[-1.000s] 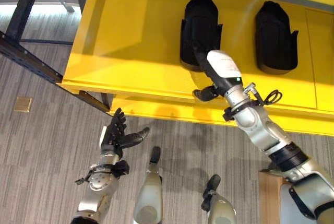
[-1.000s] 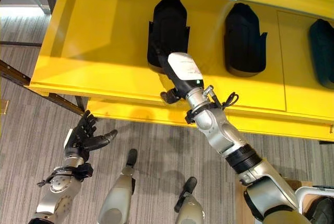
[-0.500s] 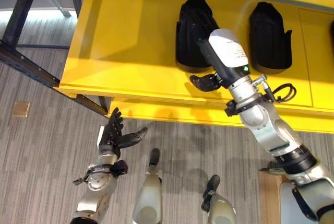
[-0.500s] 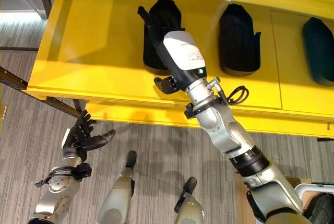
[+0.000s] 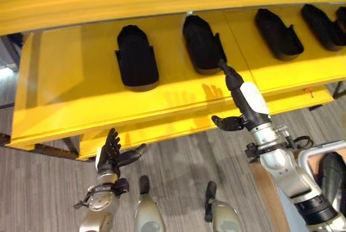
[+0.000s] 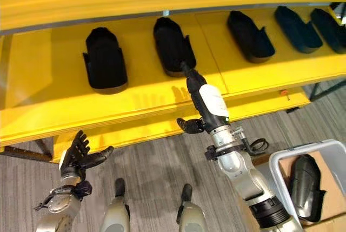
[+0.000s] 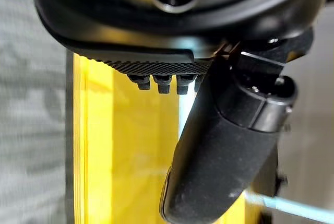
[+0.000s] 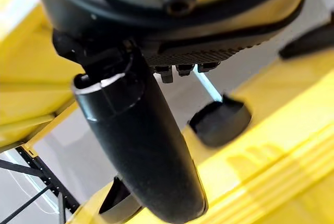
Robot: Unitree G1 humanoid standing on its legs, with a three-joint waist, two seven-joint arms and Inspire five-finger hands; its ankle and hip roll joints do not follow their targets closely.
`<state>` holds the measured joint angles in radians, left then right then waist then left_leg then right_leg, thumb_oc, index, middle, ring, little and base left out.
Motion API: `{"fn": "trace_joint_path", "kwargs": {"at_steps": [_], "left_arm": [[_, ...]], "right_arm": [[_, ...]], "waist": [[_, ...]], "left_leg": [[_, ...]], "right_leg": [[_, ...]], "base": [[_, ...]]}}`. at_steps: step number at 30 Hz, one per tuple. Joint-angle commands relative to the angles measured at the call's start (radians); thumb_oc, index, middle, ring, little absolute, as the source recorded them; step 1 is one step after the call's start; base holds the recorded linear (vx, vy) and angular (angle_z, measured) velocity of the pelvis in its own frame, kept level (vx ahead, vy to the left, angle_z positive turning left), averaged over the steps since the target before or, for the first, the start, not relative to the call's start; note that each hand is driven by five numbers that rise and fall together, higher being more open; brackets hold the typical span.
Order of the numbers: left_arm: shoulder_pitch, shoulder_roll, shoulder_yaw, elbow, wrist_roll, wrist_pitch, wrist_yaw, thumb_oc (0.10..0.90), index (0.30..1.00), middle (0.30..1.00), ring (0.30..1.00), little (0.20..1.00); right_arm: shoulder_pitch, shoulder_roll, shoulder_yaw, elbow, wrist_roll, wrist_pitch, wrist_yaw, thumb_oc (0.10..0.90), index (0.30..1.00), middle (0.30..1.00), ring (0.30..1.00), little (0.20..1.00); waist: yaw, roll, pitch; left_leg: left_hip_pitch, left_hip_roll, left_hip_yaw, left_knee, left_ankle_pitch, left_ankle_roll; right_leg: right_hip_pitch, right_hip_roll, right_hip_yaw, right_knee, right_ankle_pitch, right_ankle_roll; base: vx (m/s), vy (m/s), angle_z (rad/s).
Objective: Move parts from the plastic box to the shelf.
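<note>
Reaching over the front lip of the yellow shelf [image 6: 135, 105], my right hand [image 6: 208, 102] has its fingers straight and holds nothing, fingertips just beside the second black part [image 6: 172, 45] from the left; the first black part [image 6: 105, 65] sits at nine o'clock from it, with more parts in a row toward two o'clock. My left hand [image 6: 81, 155] hangs relaxed and spread, low below the shelf edge. I judge that part placed, so I'd draw the right hand straight back without brushing it, then swing toward the plastic box [image 6: 281, 163] at five o'clock. My right eye view shows that box with another dark part [image 6: 305, 186] inside; my left eye view catches its rim and some of the part inside.
</note>
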<state>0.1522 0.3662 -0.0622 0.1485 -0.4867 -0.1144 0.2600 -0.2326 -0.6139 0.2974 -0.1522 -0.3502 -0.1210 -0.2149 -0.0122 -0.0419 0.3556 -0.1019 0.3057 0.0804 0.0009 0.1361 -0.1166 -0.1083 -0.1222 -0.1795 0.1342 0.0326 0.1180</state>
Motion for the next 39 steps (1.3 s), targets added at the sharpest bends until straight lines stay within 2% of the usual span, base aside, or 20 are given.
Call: {"fn": "trace_joint_path", "kwargs": {"at_steps": [1, 5, 7, 8, 9, 10, 11, 13, 15, 17, 19, 20, 24, 29, 31, 34, 35, 36, 38, 39], "left_arm": [[-0.042, 0.054, -0.022, -0.054, 0.054, -0.108, -0.038, 0.900, 1.000, 1.000, 1.000, 1.000], [-0.035, 0.033, -0.027, -0.049, 0.060, -0.114, -0.037, 0.900, 1.000, 1.000, 1.000, 1.000], [-0.036, 0.027, -0.032, -0.044, 0.061, -0.118, -0.036, 0.900, 1.000, 1.000, 1.000, 1.000], [-0.038, 0.027, -0.032, -0.044, 0.061, -0.118, -0.036, 0.900, 1.000, 1.000, 1.000, 1.000], [-0.039, 0.023, -0.033, -0.047, 0.063, -0.119, -0.035, 0.900, 1.000, 1.000, 1.000, 1.000], [-0.038, 0.022, -0.032, -0.047, 0.064, -0.120, -0.035, 0.900, 1.000, 1.000, 1.000, 1.000], [-0.038, 0.022, -0.031, -0.047, 0.064, -0.120, -0.035, 0.900, 1.000, 1.000, 1.000, 1.000], [-0.033, 0.019, -0.025, -0.049, 0.065, -0.120, -0.039, 0.900, 1.000, 1.000, 1.000, 1.000], [-0.022, 0.010, -0.024, -0.061, 0.067, -0.125, -0.045, 0.900, 1.000, 1.000, 1.000, 1.000], [-0.016, 0.002, -0.027, -0.065, 0.067, -0.126, -0.044, 0.900, 1.000, 1.000, 1.000, 1.000], [-0.016, 0.000, -0.027, -0.067, 0.069, -0.127, -0.044, 0.900, 1.000, 1.000, 1.000, 1.000], [-0.017, -0.002, -0.030, -0.065, 0.068, -0.130, -0.041, 0.900, 1.000, 1.000, 1.000, 1.000], [-0.021, -0.007, -0.037, -0.060, 0.071, -0.132, -0.045, 0.900, 1.000, 1.000, 1.000, 1.000], [-0.031, -0.006, -0.051, -0.065, 0.087, -0.124, -0.029, 0.900, 1.000, 1.000, 1.000, 1.000], [-0.036, 0.005, -0.058, -0.063, 0.090, -0.121, -0.026, 0.900, 1.000, 1.000, 1.000, 1.000], [-0.044, 0.012, -0.055, -0.065, 0.090, -0.118, -0.021, 0.900, 1.000, 1.000, 1.000, 1.000], [-0.049, 0.024, -0.044, -0.071, 0.089, -0.119, -0.013, 0.900, 1.000, 1.000, 1.000, 1.000], [-0.050, 0.024, -0.043, -0.071, 0.089, -0.119, -0.013, 0.900, 1.000, 1.000, 1.000, 1.000], [-0.043, 0.030, -0.031, -0.078, 0.083, -0.123, -0.012, 0.900, 1.000, 1.000, 1.000, 1.000], [-0.035, 0.032, -0.020, -0.082, 0.078, -0.124, -0.015, 0.900, 1.000, 1.000, 1.000, 1.000]], "right_arm": [[-0.109, 0.010, -0.014, -0.095, 0.030, -0.121, -0.056, 0.900, 1.000, 1.000, 1.000, 1.000], [-0.105, 0.001, -0.012, -0.097, 0.050, -0.140, -0.075, 0.900, 1.000, 1.000, 1.000, 1.000], [-0.109, 0.000, -0.011, -0.091, 0.054, -0.145, -0.084, 0.900, 1.000, 1.000, 1.000, 1.000], [-0.110, -0.001, -0.011, -0.091, 0.054, -0.145, -0.085, 0.900, 1.000, 1.000, 1.000, 1.000], [-0.117, 0.001, -0.004, -0.080, 0.063, -0.146, -0.084, 0.900, 1.000, 1.000, 1.000, 1.000], [-0.121, 0.000, -0.001, -0.075, 0.067, -0.148, -0.080, 0.900, 1.000, 1.000, 1.000, 1.000], [-0.121, 0.000, -0.001, -0.075, 0.067, -0.148, -0.080, 0.900, 1.000, 1.000, 1.000, 1.000], [-0.120, -0.002, -0.001, -0.075, 0.075, -0.149, -0.063, 0.900, 1.000, 1.000, 1.000, 1.000], [-0.098, -0.002, -0.011, -0.072, 0.081, -0.148, -0.044, 0.900, 1.000, 1.000, 1.000, 1.000], [-0.095, 0.010, -0.009, -0.063, 0.081, -0.146, -0.042, 0.900, 1.000, 1.000, 1.000, 1.000], [-0.099, 0.015, -0.006, -0.057, 0.078, -0.145, -0.041, 0.900, 1.000, 1.000, 1.000, 1.000], [-0.109, 0.035, 0.003, -0.054, 0.075, -0.145, -0.042, 0.900, 1.000, 1.000, 1.000, 1.000], [-0.096, 0.052, 0.000, -0.058, 0.068, -0.141, -0.034, 0.900, 1.000, 1.000, 1.000, 1.000], [-0.035, 0.065, -0.029, -0.080, 0.052, -0.125, -0.030, 0.900, 1.000, 1.000, 1.000, 1.000], [-0.042, 0.070, -0.008, -0.072, 0.039, -0.111, -0.016, 0.900, 1.000, 1.000, 1.000, 1.000], [-0.061, 0.076, 0.007, -0.067, 0.025, -0.110, -0.015, 0.900, 1.000, 1.000, 1.000, 1.000], [-0.103, 0.097, 0.032, -0.052, 0.013, -0.104, -0.016, 0.900, 1.000, 1.000, 1.000, 1.000], [-0.106, 0.097, 0.033, -0.051, 0.013, -0.104, -0.017, 0.900, 1.000, 1.000, 1.000, 1.000], [-0.142, 0.120, 0.061, -0.024, 0.009, -0.095, -0.011, 0.900, 1.000, 1.000, 1.000, 1.000], [-0.170, 0.133, 0.072, -0.007, 0.007, -0.086, -0.008, 0.900, 1.000, 1.000, 1.000, 1.000]], "waist": [[0.024, -0.022, -0.132], [0.014, -0.002, -0.163], [0.024, -0.003, -0.159], [0.023, -0.002, -0.160], [0.042, -0.013, -0.153], [0.050, -0.021, -0.153], [0.048, -0.021, -0.153], [0.058, -0.033, -0.156], [0.059, -0.040, -0.162], [0.071, -0.037, -0.163], [0.079, -0.035, -0.164], [0.085, -0.029, -0.166], [0.077, -0.023, -0.186], [0.037, -0.010, -0.212], [0.022, -0.003, -0.197], [0.028, -0.001, -0.183], [0.055, 0.005, -0.156], [0.055, 0.003, -0.156], [0.071, 0.012, -0.144], [0.069, 0.015, -0.135]], "left_leg": [[0.046, 0.044, 0.012, -0.060, 0.075, -0.001], [0.053, 0.092, 0.000, -0.065, 0.164, -0.016], [0.046, 0.073, -0.067, -0.031, 0.188, -0.003], [0.040, 0.073, -0.070, -0.029, 0.191, -0.003], [0.015, -0.004, -0.184, 0.020, 0.165, 0.023], [-0.006, -0.047, -0.234, 0.047, 0.147, 0.032], [-0.009, -0.048, -0.236, 0.050, 0.146, 0.032], [-0.021, -0.167, -0.276, 0.067, 0.054, 0.061], [-0.022, -0.284, -0.240, 0.073, -0.037, 0.097], [-0.027, -0.358, -0.245, 0.078, -0.061, 0.115], [-0.035, -0.385, -0.251, 0.082, -0.069, 0.123], [-0.040, -0.428, -0.277, 0.075, -0.068, 0.130], [-0.008, -0.417, -0.253, 0.032, -0.057, 0.144], [0.050, -0.395, -0.197, -0.063, -0.041, 0.155], [0.060, -0.392, -0.141, -0.051, -0.072, 0.174], [0.055, -0.385, -0.113, -0.035, -0.089, 0.183], [0.060, -0.361, -0.054, -0.027, -0.115, 0.184], [0.056, -0.362, -0.052, -0.026, -0.112, 0.184], [0.068, -0.322, 0.008, -0.026, -0.126, 0.169], [0.084, -0.295, 0.038, -0.021, -0.139, 0.160]], "right_leg": [[-0.022, 0.058, 0.039, 0.055, -0.061, -0.017], [-0.021, 0.126, 0.094, 0.031, -0.066, -0.051], [-0.004, 0.137, 0.121, 0.008, -0.060, -0.063], [-0.006, 0.138, 0.120, 0.004, -0.054, -0.064], [0.013, 0.136, 0.149, -0.026, -0.044, -0.072], [0.019, 0.132, 0.155, -0.042, -0.033, -0.073], [0.019, 0.131, 0.154, -0.043, -0.033, -0.073], [0.044, 0.123, 0.165, -0.082, -0.017, -0.077], [0.068, 0.117, 0.156, -0.130, 0.011, -0.071], [0.071, 0.125, 0.166, -0.155, 0.031, -0.061], [0.068, 0.130, 0.175, -0.164, 0.038, -0.056], [0.063, 0.147, 0.195, -0.174, 0.049, -0.050], [0.065, 0.157, 0.216, -0.185, 0.061, -0.048], [0.079, 0.146, 0.237, -0.179, 0.056, -0.039], [0.048, 0.152, 0.297, -0.132, 0.052, -0.025], [0.013, 0.155, 0.300, -0.076, 0.044, -0.016], [-0.031, 0.099, 0.176, -0.007, 0.039, 0.017], [-0.035, 0.099, 0.178, -0.006, 0.042, 0.017], [-0.052, -0.004, 0.025, 0.001, 0.064, 0.022], [-0.067, -0.069, -0.015, -0.025, 0.102, 0.026]], "base": [[0.00, -0.131, -0.56], [0.00, -0.179, -0.42], [0.01, -0.150, -0.40], [0.00, -0.114, -0.44], [0.00, -0.103, -0.45], [0.01, -0.102, -0.52], [0.03, -0.101, -0.45], [0.08, -0.102, -0.23], [0.08, -0.067, -0.08], [0.02, -0.020, -0.31], [0.00, 0.002, -0.81], [0.01, 0.011, -0.72], [0.05, 0.066, -0.23], [0.06, 0.118, -0.09], [0.02, 0.222, -0.48], [-0.04, 0.082, -0.91], [-0.08, 0.049, -0.76], [-0.08, -0.005, -1.11], [-0.03, -0.075, -1.59], [0.02, -0.101, -1.19]]}}
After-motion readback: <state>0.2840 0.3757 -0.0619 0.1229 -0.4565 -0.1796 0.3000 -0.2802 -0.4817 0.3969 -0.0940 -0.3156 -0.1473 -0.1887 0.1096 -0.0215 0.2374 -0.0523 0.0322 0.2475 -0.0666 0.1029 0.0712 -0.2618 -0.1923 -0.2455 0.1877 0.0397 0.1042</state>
